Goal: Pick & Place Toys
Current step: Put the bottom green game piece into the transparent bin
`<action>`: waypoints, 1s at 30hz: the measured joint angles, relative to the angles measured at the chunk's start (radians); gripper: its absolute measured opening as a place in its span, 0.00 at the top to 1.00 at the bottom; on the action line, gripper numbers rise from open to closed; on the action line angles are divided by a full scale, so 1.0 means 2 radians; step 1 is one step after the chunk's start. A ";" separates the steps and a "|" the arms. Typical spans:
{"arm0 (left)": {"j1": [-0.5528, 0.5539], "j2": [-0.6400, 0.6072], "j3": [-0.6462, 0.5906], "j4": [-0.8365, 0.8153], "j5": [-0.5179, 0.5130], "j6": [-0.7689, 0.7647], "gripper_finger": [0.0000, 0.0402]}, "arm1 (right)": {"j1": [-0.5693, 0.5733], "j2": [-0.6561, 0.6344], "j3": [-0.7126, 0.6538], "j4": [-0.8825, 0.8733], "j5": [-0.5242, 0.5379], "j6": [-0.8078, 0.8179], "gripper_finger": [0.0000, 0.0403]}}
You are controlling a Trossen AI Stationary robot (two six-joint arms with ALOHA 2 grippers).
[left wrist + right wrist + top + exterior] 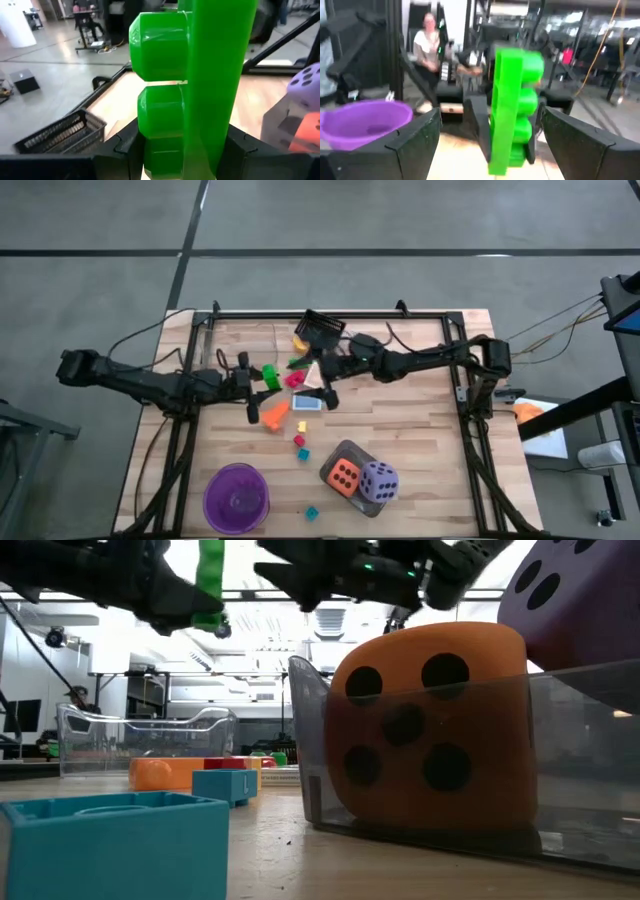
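No readable text, label, brand or number shows anywhere. The only markings are dark dots on the orange die [430, 730] and the purple die [379, 481], both sitting in the grey tray [585, 740].

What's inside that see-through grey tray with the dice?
Inside the grey tray sit two foam dice side by side: an orange die and a purple die. They cover most of the tray's floor, so anything small beneath them cannot be seen.
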 joint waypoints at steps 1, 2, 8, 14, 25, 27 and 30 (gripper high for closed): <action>0.000 -0.010 -0.001 -0.018 -0.007 -0.002 0.58 | -0.001 -0.008 -0.022 0.017 -0.002 0.004 0.16; 0.001 -0.018 0.000 -0.027 -0.015 -0.006 0.58 | -0.001 -0.016 -0.041 0.036 -0.006 0.007 0.16; 0.028 -0.070 -0.029 -0.064 -0.042 -0.015 0.58 | -0.001 -0.077 -0.133 0.094 -0.008 0.015 0.16; 0.123 -0.080 -0.076 -0.061 -0.041 -0.059 0.58 | 0.000 -0.147 -0.183 0.095 -0.008 0.009 0.16; 0.318 -0.033 -0.078 -0.098 0.075 -0.114 0.58 | 0.001 -0.173 -0.200 0.092 -0.005 -0.001 0.16; 0.340 -0.016 -0.078 -0.099 0.092 -0.123 0.58 | 0.001 -0.166 -0.200 0.090 -0.005 -0.001 0.16; 0.352 0.003 -0.078 -0.101 0.103 -0.125 0.58 | 0.001 -0.156 -0.199 0.090 -0.004 -0.001 0.16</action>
